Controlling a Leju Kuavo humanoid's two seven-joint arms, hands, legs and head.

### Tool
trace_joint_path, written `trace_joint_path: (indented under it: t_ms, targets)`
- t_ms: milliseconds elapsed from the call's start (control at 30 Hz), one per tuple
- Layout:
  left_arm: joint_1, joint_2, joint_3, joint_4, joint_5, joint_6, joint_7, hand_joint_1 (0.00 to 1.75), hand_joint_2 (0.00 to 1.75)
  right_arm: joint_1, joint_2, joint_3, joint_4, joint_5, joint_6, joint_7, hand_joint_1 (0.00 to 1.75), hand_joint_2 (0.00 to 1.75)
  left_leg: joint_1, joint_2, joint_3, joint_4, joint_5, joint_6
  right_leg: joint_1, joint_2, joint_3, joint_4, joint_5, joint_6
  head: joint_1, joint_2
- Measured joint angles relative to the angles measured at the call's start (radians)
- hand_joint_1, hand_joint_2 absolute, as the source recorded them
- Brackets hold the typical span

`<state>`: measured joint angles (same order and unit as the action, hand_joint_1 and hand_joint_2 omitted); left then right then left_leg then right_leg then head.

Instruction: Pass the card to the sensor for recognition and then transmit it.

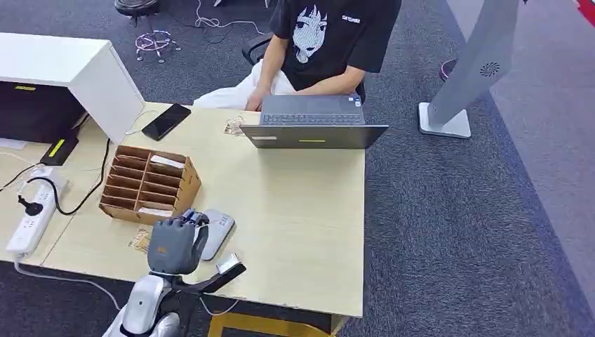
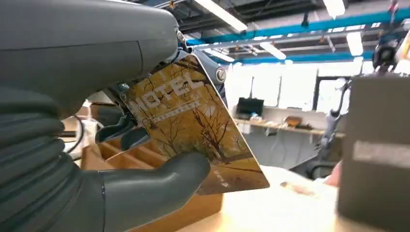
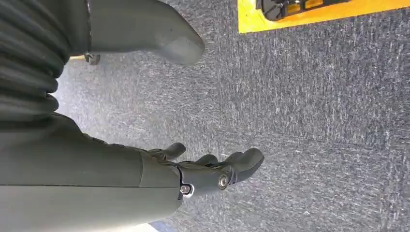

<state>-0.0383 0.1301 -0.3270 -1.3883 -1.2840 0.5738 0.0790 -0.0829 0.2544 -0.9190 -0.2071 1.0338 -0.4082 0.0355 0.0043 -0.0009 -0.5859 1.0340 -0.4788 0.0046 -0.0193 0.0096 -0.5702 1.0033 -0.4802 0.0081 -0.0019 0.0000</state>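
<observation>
Golden-brown hotel card sits clamped between the thumb and fingers of the robot's left hand, low and left of centre in the head view, above the grey sensor on the pale wooden bench. Beside it stands a cardboard organizer. The right hand hangs over carpet, fingers apart, holding nothing.
</observation>
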Motion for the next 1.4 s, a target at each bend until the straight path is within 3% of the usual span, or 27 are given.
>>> trace_joint_path:
  t_ms: [967, 1400]
  targets:
    - [0.005, -0.019, 0.022, 0.054, -0.074, -0.018, 0.023, 1.75, 1.75, -0.001, 0.000, 0.000, 0.000, 0.002, 0.005, -0.015, 0.00, 1.75, 0.000, 0.000, 0.000, 0.000, 0.000, 0.000, 0.000, 0.000, 0.000, 0.000, 0.000, 0.000, 0.000, 0.000]
    - [-0.026, -0.040, 0.042, 0.199, -0.043, 0.007, 0.016, 1.75, 1.75, -0.011, 0.000, 0.000, 0.000, 0.015, 0.005, -0.013, 0.00, 1.75, 0.000, 0.000, 0.000, 0.000, 0.000, 0.000, 0.000, 0.000, 0.000, 0.000, 0.000, 0.000, 0.000, 0.000]
